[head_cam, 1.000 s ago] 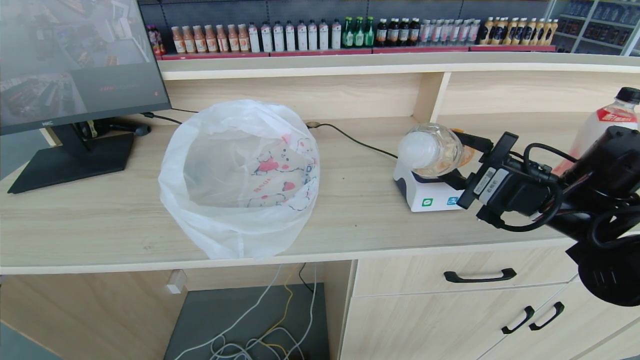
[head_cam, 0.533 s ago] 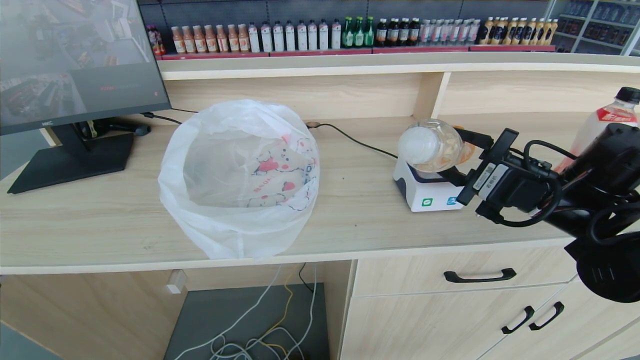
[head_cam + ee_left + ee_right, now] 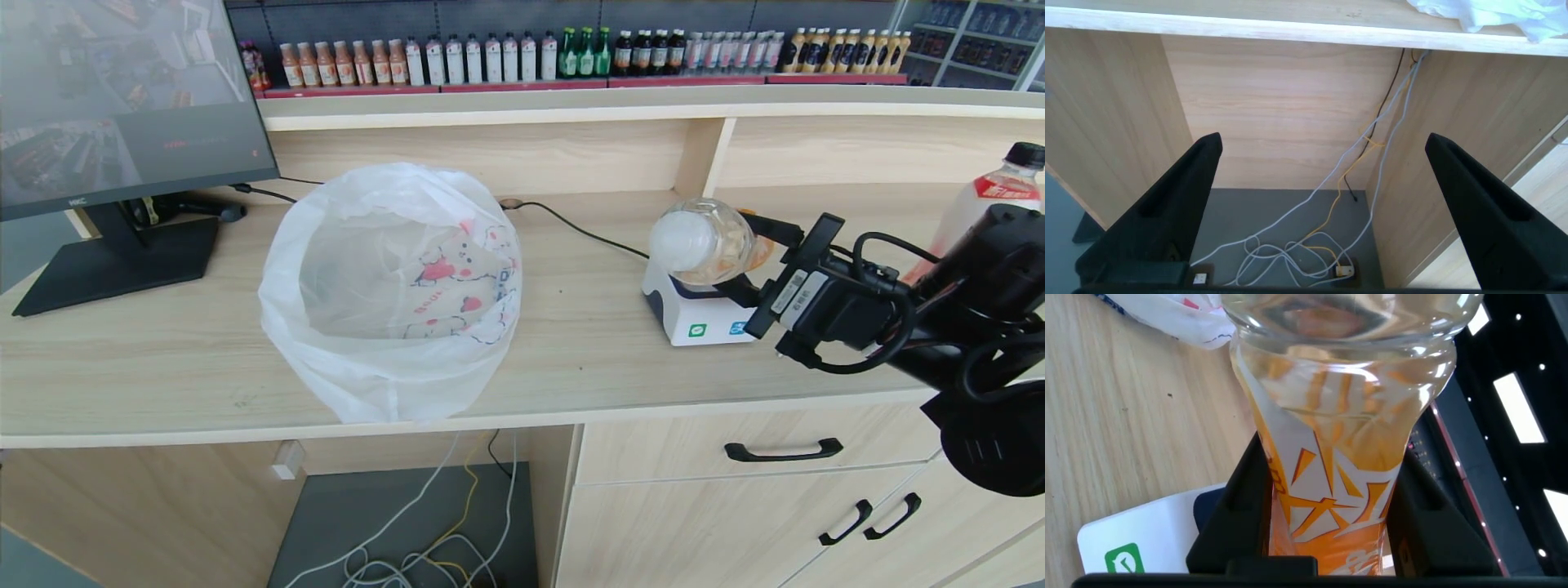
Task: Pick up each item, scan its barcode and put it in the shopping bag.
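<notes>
While the right gripper (image 3: 737, 251) grips the clear, orange-labelled bottle (image 3: 704, 243) in the head view, the bottle lies on its side over the white scanner (image 3: 694, 314); contact between them cannot be told. Its long axis runs from 3 o'clock at the jaws to 9 o'clock, with the white cap pointing toward the shopping bag (image 3: 392, 359). The bag stands open on the counter (image 3: 588, 343), at 9 o'clock from the scanner and apart from it. A red-labelled bottle (image 3: 992, 196) stands upright at 3 o'clock.

In the left wrist view, the left gripper (image 3: 1323, 147) is held above the counter's height, spread wide and empty, with cables (image 3: 1306, 245) on the floor beyond.

In the right wrist view, black fingers (image 3: 1233, 514) press both sides of the bottle's narrow waist above the scanner.
</notes>
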Tool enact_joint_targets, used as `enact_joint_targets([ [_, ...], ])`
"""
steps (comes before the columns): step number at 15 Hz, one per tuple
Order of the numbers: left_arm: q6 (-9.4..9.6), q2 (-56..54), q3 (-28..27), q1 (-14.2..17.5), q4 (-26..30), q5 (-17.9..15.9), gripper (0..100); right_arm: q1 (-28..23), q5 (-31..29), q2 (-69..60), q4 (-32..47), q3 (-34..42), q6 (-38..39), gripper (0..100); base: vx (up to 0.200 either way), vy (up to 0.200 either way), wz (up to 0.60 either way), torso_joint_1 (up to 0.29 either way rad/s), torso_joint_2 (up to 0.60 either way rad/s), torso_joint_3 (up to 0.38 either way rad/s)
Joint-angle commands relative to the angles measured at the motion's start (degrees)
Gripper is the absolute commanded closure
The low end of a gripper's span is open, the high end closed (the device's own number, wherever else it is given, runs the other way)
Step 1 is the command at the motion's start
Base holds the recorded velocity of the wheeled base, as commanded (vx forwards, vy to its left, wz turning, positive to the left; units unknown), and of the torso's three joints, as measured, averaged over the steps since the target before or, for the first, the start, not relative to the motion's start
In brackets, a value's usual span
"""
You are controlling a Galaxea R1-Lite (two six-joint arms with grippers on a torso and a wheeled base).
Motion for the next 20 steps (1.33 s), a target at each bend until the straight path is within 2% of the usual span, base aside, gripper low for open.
enact_joint_targets([
  [1,-0.01,-0.01,0.0,0.09,-0.01,0.0,0,0.23,-0.02,-0.46,-0.02,-0.02,0.05,100,0.0,0.0,0.0,0.0,0.0,0.0],
  [9,-0.01,-0.01,0.0,0.0,-0.01,0.0,0,2.07,-1.08,-3.98,-0.02,1.3,3.22,100,0.0,0.0,0.0,0.0,0.0,0.0],
  [11,-0.01,-0.01,0.0,0.09,-0.01,0.0,0,2.78,-3.45,-6.97,-0.02,4.29,5.76,100,0.0,0.0,0.0,0.0,0.0,0.0],
  [14,-0.01,-0.01,0.0,0.0,-0.01,0.0,0,2.78,-5.29,-10.84,0.69,3.32,11.21,100,0.0,0.0,0.0,0.0,0.0,0.0],
  [17,-0.01,-0.01,0.0,0.0,-0.01,0.0,0,3.04,-9.51,-15.41,1.39,7.45,17.19,100,0.0,0.0,0.0,0.0,0.0,0.0],
  [20,-0.01,-0.01,0.0,0.0,-0.01,0.0,0,3.04,-9.95,-17.95,1.13,10.18,24.13,100,0.0,0.0,0.0,0.0,0.0,0.0],
])
